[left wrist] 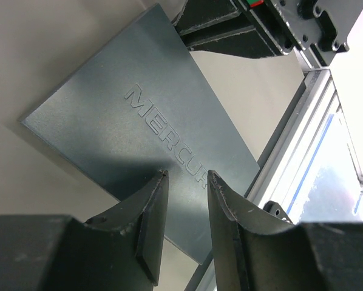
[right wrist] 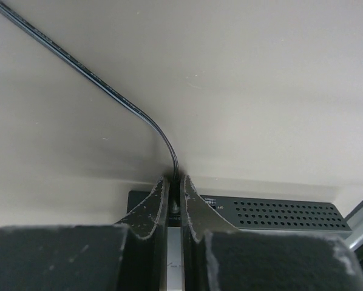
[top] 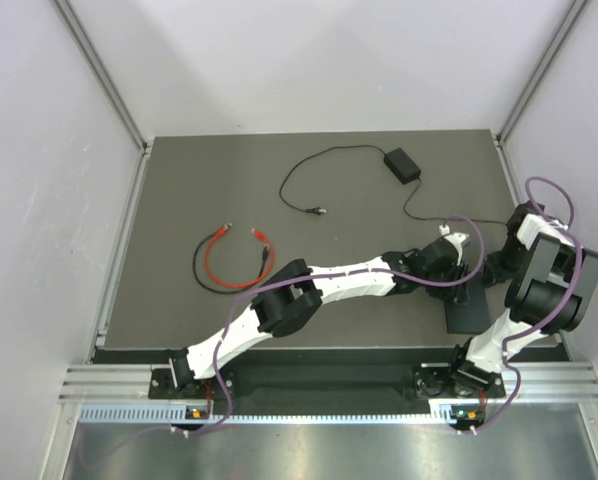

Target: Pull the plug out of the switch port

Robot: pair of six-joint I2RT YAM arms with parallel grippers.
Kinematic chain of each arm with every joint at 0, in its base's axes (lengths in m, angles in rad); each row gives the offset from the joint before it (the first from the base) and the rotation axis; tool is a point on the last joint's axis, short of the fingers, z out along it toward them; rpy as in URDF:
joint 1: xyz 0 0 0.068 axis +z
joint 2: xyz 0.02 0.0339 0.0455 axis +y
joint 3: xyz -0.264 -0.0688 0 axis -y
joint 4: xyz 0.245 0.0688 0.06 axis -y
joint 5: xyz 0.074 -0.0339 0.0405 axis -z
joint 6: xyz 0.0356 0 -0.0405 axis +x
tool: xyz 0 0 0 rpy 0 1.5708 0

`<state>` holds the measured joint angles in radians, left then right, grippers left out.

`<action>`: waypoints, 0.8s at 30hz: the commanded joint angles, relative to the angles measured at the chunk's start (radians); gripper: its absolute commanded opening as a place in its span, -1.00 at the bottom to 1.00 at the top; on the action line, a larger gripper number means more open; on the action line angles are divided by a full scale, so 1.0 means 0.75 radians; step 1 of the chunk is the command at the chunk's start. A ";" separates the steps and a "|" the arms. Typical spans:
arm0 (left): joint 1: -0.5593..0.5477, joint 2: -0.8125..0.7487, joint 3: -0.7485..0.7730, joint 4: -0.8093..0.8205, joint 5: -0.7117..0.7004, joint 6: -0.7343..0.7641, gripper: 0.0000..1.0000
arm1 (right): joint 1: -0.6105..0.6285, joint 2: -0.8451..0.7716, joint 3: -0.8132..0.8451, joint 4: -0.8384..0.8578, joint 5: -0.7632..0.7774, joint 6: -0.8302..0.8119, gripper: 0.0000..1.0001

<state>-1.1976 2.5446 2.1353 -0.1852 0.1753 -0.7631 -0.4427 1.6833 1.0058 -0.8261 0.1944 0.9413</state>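
Right wrist: the port is hidden, and the right gripper covers most of the plug.
You'll see its fingers pinched nearly closed on the plug, where the thin black cord meets the edge of the box. That edge is matte black with a perforated vent grid. The left gripper is over the textured box lid, its embossed lettering cut off. Its gap is narrow and holds nothing; lid contact is unclear. The box lies at the near right of the table.
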 commanded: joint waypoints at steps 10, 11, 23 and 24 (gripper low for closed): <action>-0.001 0.123 -0.076 -0.225 -0.009 -0.024 -0.22 | -0.021 0.104 0.056 0.085 -0.106 -0.046 -1.00; -0.001 0.125 -0.074 -0.232 -0.009 -0.026 -0.22 | -0.021 0.102 0.058 0.083 -0.086 -0.050 -1.00; -0.001 0.143 -0.082 -0.242 0.002 -0.073 -0.23 | -0.058 -0.050 -0.054 0.083 0.023 0.211 -1.00; -0.001 0.141 -0.086 -0.242 -0.005 -0.075 -0.23 | -0.054 -0.064 -0.055 0.087 0.045 0.222 -1.00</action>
<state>-1.1954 2.5504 2.1319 -0.1783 0.1982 -0.8288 -0.4805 1.6650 0.9871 -0.8112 0.1333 1.0084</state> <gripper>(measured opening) 0.383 0.035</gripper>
